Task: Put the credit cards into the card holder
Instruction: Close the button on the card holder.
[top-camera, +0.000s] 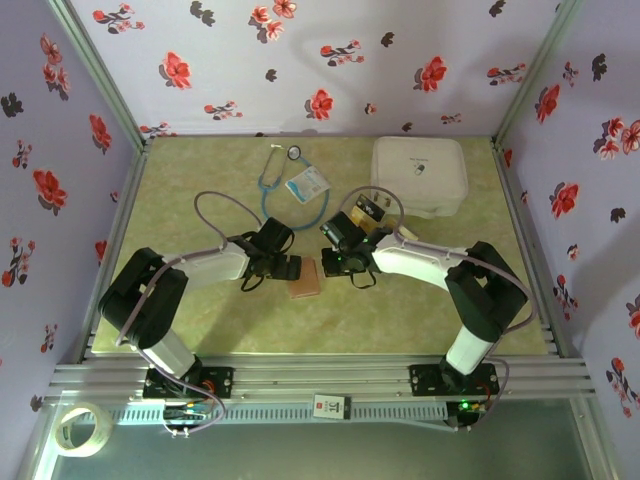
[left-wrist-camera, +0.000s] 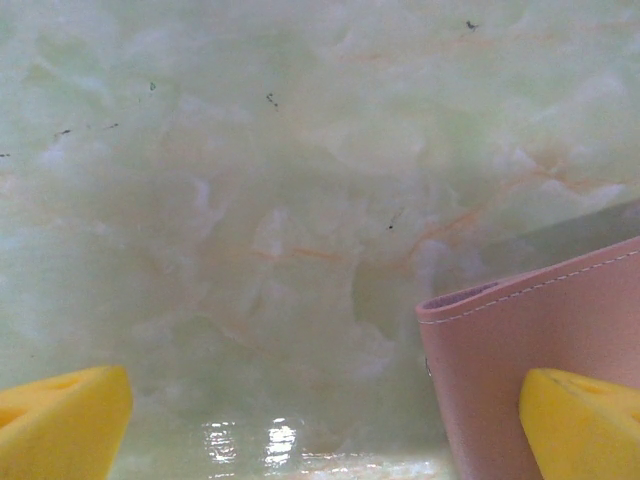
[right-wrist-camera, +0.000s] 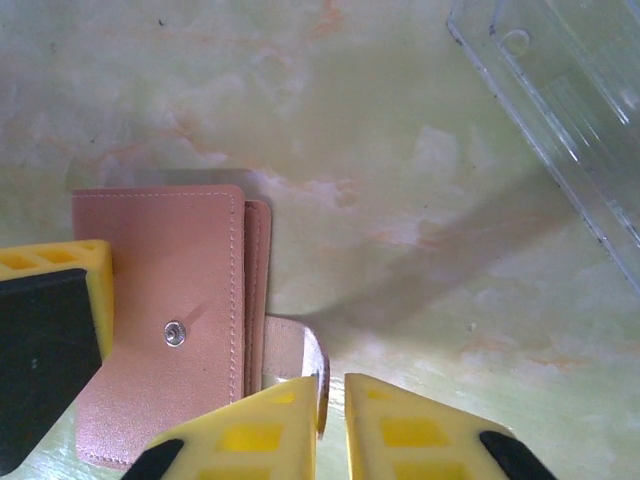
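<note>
Card holder (right-wrist-camera: 170, 330) noted closed on the table (right-wrist-camera: 400, 150); left end effector (left-wrist-camera: 320, 430) spread beside it, right end effector (right-wrist-camera: 330, 420) nearly closed around its strap (right-wrist-camera: 293, 350). Strap could be lost from too shallow a pinch.

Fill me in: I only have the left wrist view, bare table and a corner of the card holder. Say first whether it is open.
Observer: The card holder lies folded shut, a snap stud showing on its face.
Operator: Report the right gripper.
Observer: The right gripper is nearly closed at the holder's strap; whether it pinches it, I cannot tell.
Operator: Find the credit cards.
Observer: The credit cards lie beyond the right gripper, before the white case.
</note>
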